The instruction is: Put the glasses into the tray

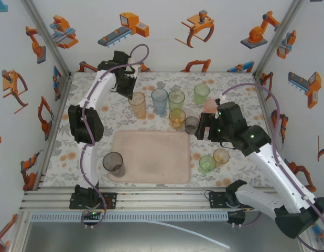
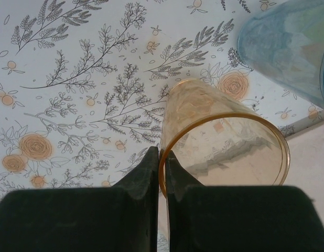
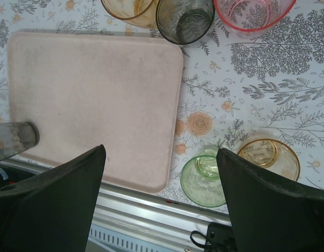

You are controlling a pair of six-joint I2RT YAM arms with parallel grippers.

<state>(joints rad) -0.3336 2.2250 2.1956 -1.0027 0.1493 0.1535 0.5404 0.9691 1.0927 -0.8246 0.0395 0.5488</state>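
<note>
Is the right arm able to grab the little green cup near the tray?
Probably yes: the right gripper hangs open close by the short green tumbler, with nothing between them.

Tumblers (image 1: 160, 101) around the tray (image 1: 151, 156) on the worktop (image 1: 151, 123).
Between the left fingers (image 2: 143, 178): rim of the first tumbler (image 2: 225, 142), a second tumbler (image 2: 288, 47) beyond and right of it. Ahead of the right fingers (image 3: 272, 205): tray at left, a pair of tumblers (image 3: 204, 181) off its right edge near the right-hand finger, three more tumblers (image 3: 185, 18) past its far edge, a corner tumbler (image 3: 12, 139) by the left-hand finger.
</note>
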